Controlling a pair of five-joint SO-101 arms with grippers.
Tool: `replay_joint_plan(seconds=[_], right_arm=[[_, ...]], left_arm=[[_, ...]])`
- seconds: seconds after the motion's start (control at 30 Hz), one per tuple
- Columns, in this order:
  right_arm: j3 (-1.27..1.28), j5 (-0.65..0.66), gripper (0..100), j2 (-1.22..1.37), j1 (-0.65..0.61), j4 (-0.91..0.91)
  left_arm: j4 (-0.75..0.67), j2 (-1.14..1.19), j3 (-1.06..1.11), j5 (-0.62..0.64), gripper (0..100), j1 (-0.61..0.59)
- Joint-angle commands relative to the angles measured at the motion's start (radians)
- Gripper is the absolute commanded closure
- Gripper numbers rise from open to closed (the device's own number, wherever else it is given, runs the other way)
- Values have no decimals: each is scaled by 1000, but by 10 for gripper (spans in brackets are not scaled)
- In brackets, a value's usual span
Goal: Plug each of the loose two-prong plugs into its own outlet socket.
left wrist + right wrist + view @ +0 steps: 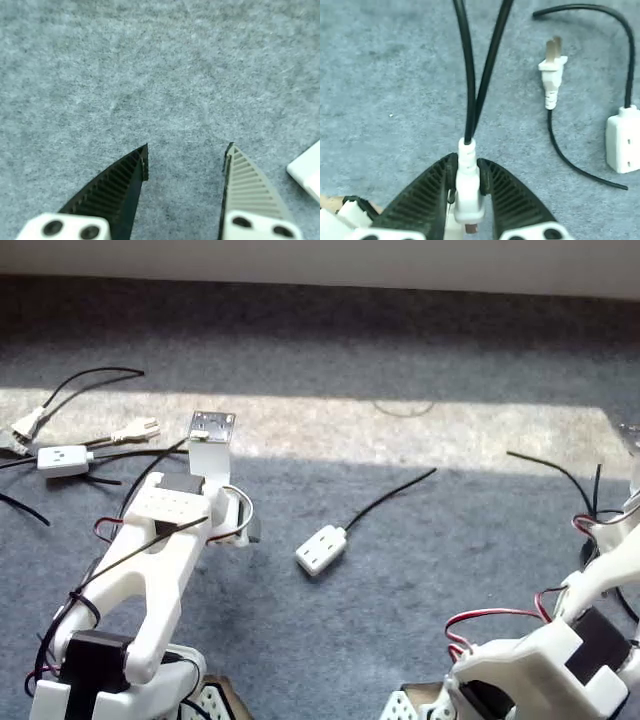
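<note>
Grey carpeted counter [450, 540] with loose plugs, outlet sockets and two grippers.
Right gripper [468, 165] is clenched on a white plug [468, 195] by its body, with the black cord [465, 75] trailing away. A second plug [551, 75] lies free near an outlet socket [622, 145]. Left gripper [186, 150] is released over bare carpet, near a white socket block [307, 170]. Judged handling: plugs are light, hard and smooth, prongs thin and bendable, cords limp but dragging. Best gripped across the body's flat sides behind the prongs, never by the cord.

White moulded-plastic left arm [150, 575] and right arm [545, 665], black motor blocks, looping red and black wires. Ribbed, pointed left fingers [117, 187] — one black, one pale grey; right fingers [422, 197] both black.
</note>
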Motion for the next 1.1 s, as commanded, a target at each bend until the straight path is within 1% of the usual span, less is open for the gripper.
replay_joint_plan(seconds=[0.0,0.13,0.27,0.4,0.47,0.63,0.83,0.9,1.0,1.07], right_arm=[[42,11,992,-4,107,-180],[180,12,989,-4,166,-303],[268,12,979,-4,171,-337],[285,12,883,-4,171,-335],[286,12,893,-4,173,-338],[286,12,954,-2,173,-338],[283,12,957,62,174,-344],[283,12,957,114,191,-390],[278,12,955,179,225,-510],[278,12,925,200,251,-579]], left_arm=[[-12,-30,-19,11,752,-16],[-12,-30,-19,11,752,-13],[-12,-30,-19,11,752,-13],[-12,-28,-19,11,752,-15],[-12,-28,-19,11,752,-16],[-12,-28,-19,11,752,-16],[-11,-28,-19,11,752,-16],[-11,-28,-19,11,752,-16],[-11,-28,-19,11,752,-13],[-11,-28,-19,11,752,-13]])
